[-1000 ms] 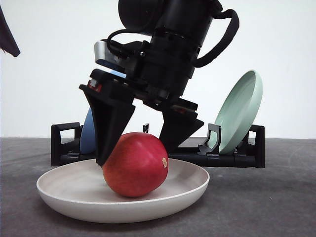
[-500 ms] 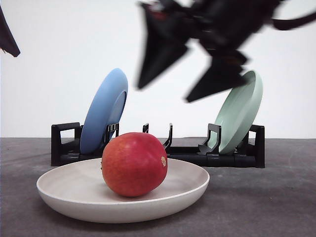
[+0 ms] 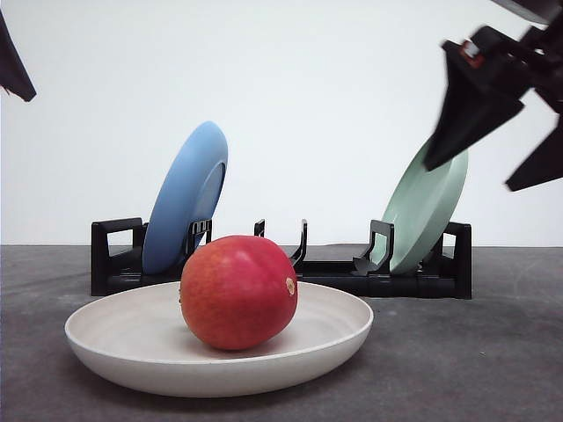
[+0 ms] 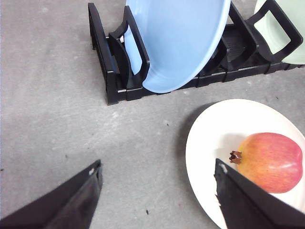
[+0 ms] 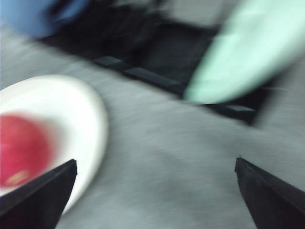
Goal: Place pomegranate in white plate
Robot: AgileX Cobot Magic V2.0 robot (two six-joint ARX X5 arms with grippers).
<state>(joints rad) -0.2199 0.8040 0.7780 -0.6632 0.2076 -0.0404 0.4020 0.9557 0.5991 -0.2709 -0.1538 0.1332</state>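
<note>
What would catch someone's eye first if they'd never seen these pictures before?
The red pomegranate stands out most, resting alone in the middle of the white plate at the front of the grey table. Behind it, a blue plate and a pale green plate stand tilted in a black rack. The right claw hangs open and blurred at the upper right, away from the fruit.

right gripper [image 3: 515,154]: matte black, two broad wedge-shaped fingers [image 3: 471,119] tapering to blunt points; small red and pale marks near the root of one finger; outline blurred. left gripper [image 4: 157,202]: black fingers [image 4: 71,202] of the same wedge form, edges scuffed with pale specks. a dark pointed part [image 3: 13,66] shows at the front view's upper left edge.
</note>
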